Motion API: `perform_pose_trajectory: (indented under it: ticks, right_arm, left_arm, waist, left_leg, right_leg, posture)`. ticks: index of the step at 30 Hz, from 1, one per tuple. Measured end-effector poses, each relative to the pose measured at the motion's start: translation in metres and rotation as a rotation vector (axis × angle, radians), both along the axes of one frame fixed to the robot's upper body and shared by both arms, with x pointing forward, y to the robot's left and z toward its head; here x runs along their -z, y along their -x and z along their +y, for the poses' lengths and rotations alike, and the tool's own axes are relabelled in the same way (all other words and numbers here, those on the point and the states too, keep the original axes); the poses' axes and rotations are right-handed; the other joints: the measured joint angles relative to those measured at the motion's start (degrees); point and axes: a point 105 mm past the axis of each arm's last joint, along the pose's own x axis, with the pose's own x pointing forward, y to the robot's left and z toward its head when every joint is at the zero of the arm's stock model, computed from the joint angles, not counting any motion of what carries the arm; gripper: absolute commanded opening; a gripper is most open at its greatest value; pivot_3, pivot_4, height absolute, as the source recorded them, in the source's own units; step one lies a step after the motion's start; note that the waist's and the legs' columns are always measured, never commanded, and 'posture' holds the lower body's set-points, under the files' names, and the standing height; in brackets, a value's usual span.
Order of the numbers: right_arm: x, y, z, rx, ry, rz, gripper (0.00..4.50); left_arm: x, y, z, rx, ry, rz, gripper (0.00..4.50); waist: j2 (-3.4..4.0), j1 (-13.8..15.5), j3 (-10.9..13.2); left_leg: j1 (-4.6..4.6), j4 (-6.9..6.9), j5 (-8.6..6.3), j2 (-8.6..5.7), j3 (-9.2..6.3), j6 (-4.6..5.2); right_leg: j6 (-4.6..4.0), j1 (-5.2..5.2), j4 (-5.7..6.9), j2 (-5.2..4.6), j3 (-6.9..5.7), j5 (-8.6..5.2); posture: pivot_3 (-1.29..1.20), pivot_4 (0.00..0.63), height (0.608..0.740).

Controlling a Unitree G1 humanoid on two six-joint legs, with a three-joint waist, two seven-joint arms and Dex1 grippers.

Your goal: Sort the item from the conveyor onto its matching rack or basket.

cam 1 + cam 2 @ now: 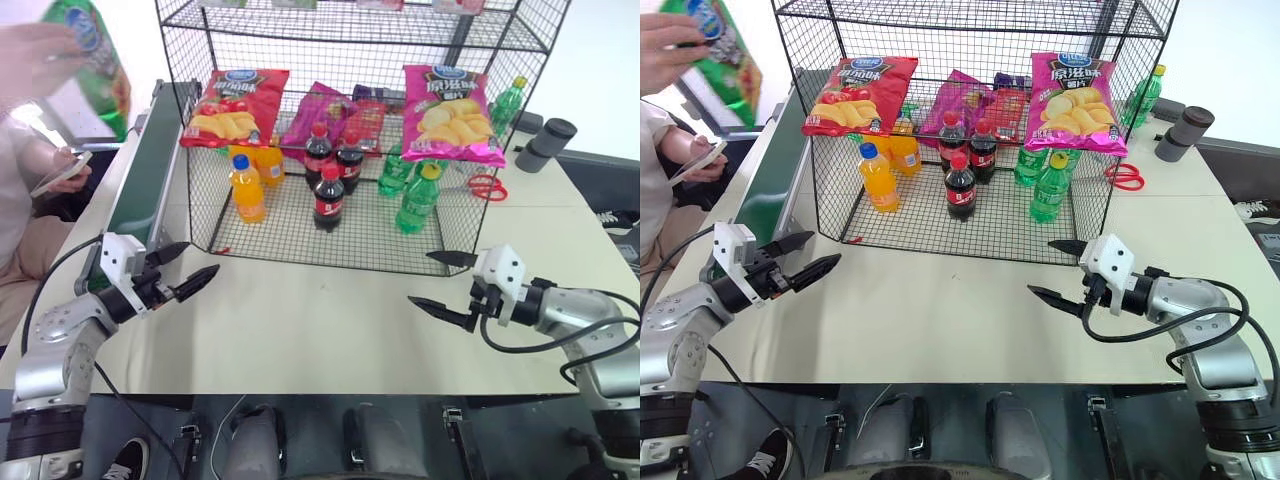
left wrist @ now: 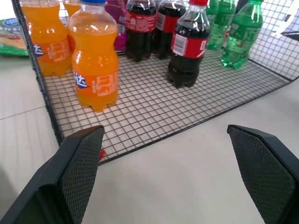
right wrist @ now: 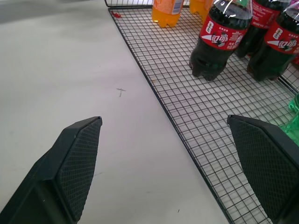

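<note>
A person's hand holds the green crisps bag, the item (image 1: 95,55), in the air at the far left, above the far end of the conveyor (image 1: 145,175), whose dark green belt runs along the table's left side. The black wire rack (image 1: 290,235) stands in the middle of the table, its open front facing me. My left gripper (image 1: 200,260) hovers open and empty over the table near the rack's front left corner. My right gripper (image 1: 421,278) hovers open and empty near the front right corner. In the wrist views, wide gaps separate the left fingers (image 2: 79,172) and right fingers (image 3: 74,163).
Orange soda (image 1: 247,188), cola (image 1: 329,198) and green soda bottles (image 1: 418,198) stand on the rack's bottom tier. Red (image 1: 235,105) and pink crisps bags (image 1: 450,112) lie above, a purple one low down behind the bottles. Red scissors (image 1: 485,185) and black cylinders (image 1: 545,140) sit right. A person (image 1: 30,200) sits left.
</note>
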Motion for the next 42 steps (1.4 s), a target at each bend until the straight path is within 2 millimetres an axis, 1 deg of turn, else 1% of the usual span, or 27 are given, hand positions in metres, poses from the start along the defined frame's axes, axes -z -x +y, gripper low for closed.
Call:
perform_pose_trajectory:
  ticks: [3,7,28,39,42]
  right_arm:
    - [-0.003,-0.002,0.003,-0.008,-0.003,-0.022,4.47]
    - [0.0,-0.001,0.005,-0.016,0.001,-0.018,4.47]
    - [0.0,-0.002,0.005,-0.013,-0.002,-0.025,4.47]
    - [0.003,-0.002,0.009,-0.032,-0.009,-0.008,4.47]
    - [0.0,-0.003,0.013,-0.046,-0.065,0.027,4.47]
  left_arm:
    - [0.0,0.0,0.0,-0.002,0.0,-0.003,4.5]
    - [-0.003,-0.001,-0.002,0.004,-0.003,-0.016,4.5]
    - [-0.006,0.0,-0.002,0.008,-0.026,-0.045,4.5]
    - [0.0,0.004,0.002,0.01,-0.031,-0.032,4.5]
    - [0.003,0.006,0.003,0.01,-0.029,-0.025,4.5]
  waist:
    - [0.0,0.0,0.0]
    - [0.0,0.01,0.0]
    - [0.0,0.0,0.0]
    - [0.0,0.01,0.0]
    - [0.0,-0.08,0.0]
  left_leg:
    - [0.0,0.0,0.0,0.0,0.0,0.0]
    - [0.0,0.0,0.0,0.0,0.01,0.0]
    - [0.0,0.0,0.0,0.0,0.01,0.0]
    - [0.0,0.0,0.0,0.0,0.01,0.0]
    - [0.01,0.0,0.0,0.01,0.01,0.0]
  right_leg:
    - [0.0,0.0,0.0,0.0,0.0,0.0]
    - [0.0,0.0,0.0,-0.01,0.0,0.0]
    - [0.0,0.0,0.0,0.0,0.0,0.0]
    - [0.0,0.0,0.01,0.0,0.0,0.0]
    - [0.0,0.0,0.01,0.01,0.0,0.0]
  posture:
    - [0.0,0.15,0.74]
    - [0.0,0.15,0.74]
    - [0.0,0.15,0.74]
    - [0.0,0.15,0.74]
    - [0.0,0.15,0.74]
